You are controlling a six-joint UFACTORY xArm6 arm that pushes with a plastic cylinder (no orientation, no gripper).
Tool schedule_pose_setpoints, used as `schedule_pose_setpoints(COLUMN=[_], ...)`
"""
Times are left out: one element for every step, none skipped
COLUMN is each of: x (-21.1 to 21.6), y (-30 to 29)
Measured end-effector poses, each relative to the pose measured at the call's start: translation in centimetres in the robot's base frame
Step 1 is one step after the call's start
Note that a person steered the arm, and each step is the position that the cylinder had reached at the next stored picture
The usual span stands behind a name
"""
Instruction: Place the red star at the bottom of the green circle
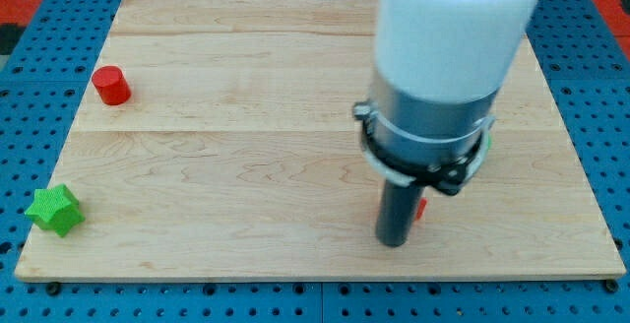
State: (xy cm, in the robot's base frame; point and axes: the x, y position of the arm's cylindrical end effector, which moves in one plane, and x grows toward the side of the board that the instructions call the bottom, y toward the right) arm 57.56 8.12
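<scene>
1. My tip [394,241] sits on the wooden counter [246,165] at about 5 o'clock from the board's centre, near the view's bottom edge.
2. A sliver of red [421,208] shows just at 2 o'clock of my tip, touching or nearly touching the rod; I take it for the red star, but its shape is hidden behind the rod.
3. A thin green edge [485,146] peeks out at 3 o'clock of the arm's grey collar; it may be the green circle, mostly covered by the arm, so I cannot confirm the shape.
4. A red cylinder [111,85] stands at 10 o'clock on the board, well apart from my tip.
5. A green star [54,210] lies at 8 o'clock, at the board's corner.
6. The end effector is a plain rod with nothing to open or clench; it grasps nothing.
</scene>
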Motion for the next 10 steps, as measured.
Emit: schedule_pose_setpoints(x=[-0.4,1.3,-0.5,-2.6,-4.0,-4.3,-4.3,-4.3,-4.3,-4.3], y=[1.1,-5.4,-5.5,-4.9,-4.8,-2.3,-1.0,0.0,2.6,3.9])
